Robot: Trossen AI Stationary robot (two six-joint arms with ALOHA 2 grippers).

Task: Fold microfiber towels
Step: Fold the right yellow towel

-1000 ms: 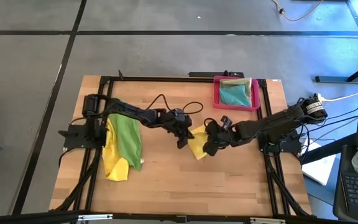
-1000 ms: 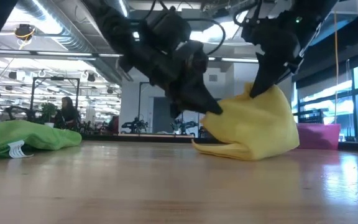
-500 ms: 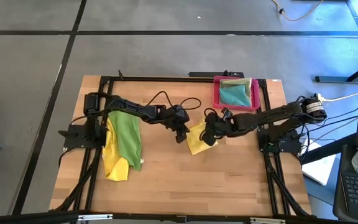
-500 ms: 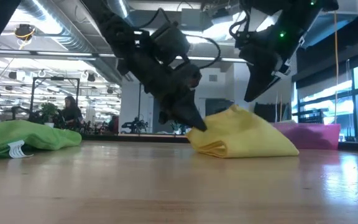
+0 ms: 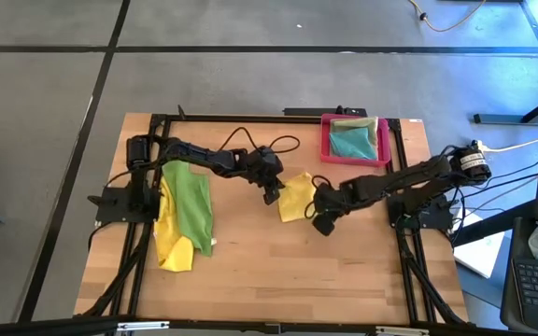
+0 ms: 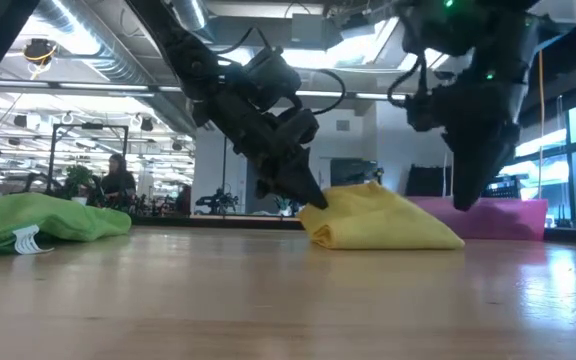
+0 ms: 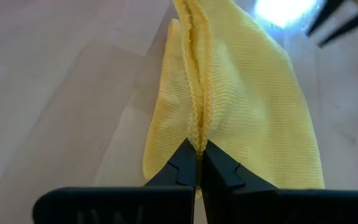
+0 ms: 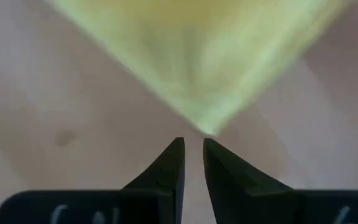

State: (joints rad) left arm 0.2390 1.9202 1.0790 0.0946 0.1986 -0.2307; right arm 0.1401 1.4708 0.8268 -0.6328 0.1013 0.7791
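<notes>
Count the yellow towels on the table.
2. One yellow towel lies mid-table, pinched by the left hand. The other sits at the left edge, mostly under a green towel; more could be hidden beneath.

Yellow towel (image 7: 241, 93): soft knitted microfiber cloth, matt, fine ribbed weave, stitched hem along the folded edge. Green towel (image 5: 191, 203): same matt cloth, with a small white label showing in the low view. Table (image 5: 250, 271): light wood planks, smooth, slight satin sheen. Tray (image 5: 326, 140): rigid pink-red plastic, smooth. Left gripper (image 7: 197, 163) fingers: matt black plastic. Table frame (image 5: 148, 243): black metal.
</notes>
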